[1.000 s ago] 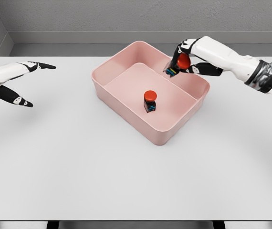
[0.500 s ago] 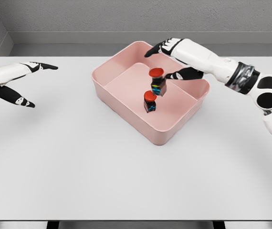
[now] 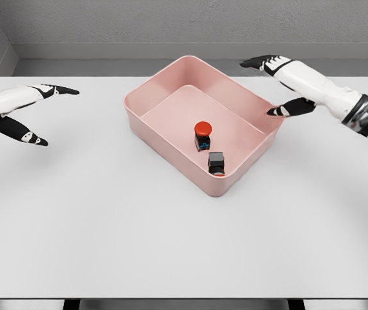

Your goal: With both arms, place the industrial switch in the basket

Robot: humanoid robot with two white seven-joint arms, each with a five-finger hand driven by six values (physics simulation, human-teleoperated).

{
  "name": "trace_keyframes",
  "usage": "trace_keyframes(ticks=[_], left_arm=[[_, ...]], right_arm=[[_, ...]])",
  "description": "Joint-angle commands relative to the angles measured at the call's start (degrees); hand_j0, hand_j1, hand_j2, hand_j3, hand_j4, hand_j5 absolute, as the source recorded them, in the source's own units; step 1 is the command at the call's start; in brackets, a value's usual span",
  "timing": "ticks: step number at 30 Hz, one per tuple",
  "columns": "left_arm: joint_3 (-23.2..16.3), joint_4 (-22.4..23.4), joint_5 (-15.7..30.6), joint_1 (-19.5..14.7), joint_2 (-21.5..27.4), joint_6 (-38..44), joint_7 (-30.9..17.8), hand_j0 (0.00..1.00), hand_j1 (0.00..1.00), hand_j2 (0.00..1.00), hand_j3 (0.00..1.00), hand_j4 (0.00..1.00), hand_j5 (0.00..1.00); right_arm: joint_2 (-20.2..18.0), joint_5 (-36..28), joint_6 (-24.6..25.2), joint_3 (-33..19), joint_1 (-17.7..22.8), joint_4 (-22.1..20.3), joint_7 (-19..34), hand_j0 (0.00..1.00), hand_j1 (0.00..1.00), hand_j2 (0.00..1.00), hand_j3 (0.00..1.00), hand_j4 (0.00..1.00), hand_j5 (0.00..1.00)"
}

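Two industrial switches lie inside the pink basket (image 3: 164, 72). One switch (image 3: 201, 136) stands upright in the middle, its red button on top. The second switch (image 3: 217, 163) lies tipped over near the basket's front right wall, dark base showing. My right hand (image 3: 281, 84) hovers open just beyond the basket's right rim, fingers spread, holding nothing. My left hand (image 3: 32, 113) is open at the far left of the table, well away from the basket.
The basket sits on a white table (image 3: 171, 245), angled, at the back centre. A grey wall runs behind the table's far edge.
My right hand let go of the second switch over the basket; it dropped and tipped over by the front right wall. The right hand then drew back to the right. The left hand barely moved.
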Motion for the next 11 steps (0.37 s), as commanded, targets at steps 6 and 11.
trace_keyframes(ticks=[6,11], left_arm=[[-0.44,-0.03,0.41,-0.09,-0.09,0.09,0.02,1.00,1.00,1.00,1.00,1.00,1.00],[-0.44,0.06,0.24,0.00,-0.09,0.09,0.02,1.00,1.00,1.00,1.00,1.00,1.00]], right_arm=[[-2.98,-0.76,0.11,-5.52,2.11,2.49,-0.11,1.00,1.00,1.00,1.00,1.00,1.00],[-3.16,-0.50,0.11,-5.61,5.18,5.65,-0.11,1.00,1.00,1.00,1.00,1.00,1.00]])
